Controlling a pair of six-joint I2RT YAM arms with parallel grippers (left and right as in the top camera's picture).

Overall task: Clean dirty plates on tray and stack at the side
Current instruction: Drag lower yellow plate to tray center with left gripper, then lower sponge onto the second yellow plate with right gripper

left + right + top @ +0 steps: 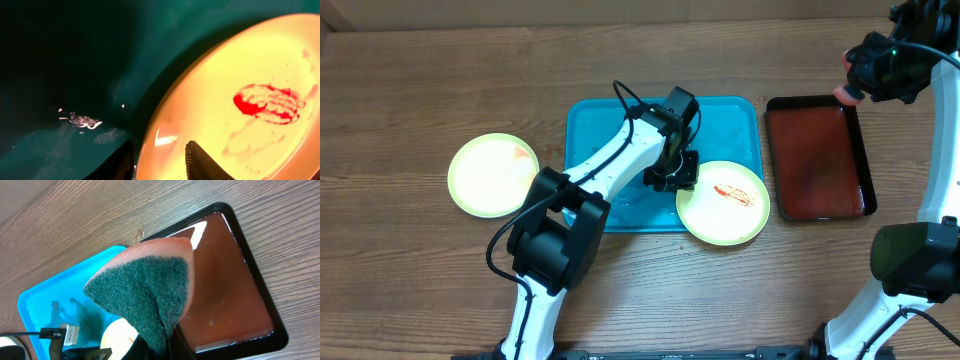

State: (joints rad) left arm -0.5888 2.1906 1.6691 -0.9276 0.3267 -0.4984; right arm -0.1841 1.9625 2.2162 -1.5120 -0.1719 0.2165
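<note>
straddling the plate (235, 75) rim — left fingers (199, 164), closing on it.

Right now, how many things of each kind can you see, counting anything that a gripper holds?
Plates: 2, a yellow-green plate on the table and a sauce-smeared plate over the tray's corner
Trays: 2, the turquoise tray and the dark red tray
Sponges: 1, the sponge
Total: 5
</note>
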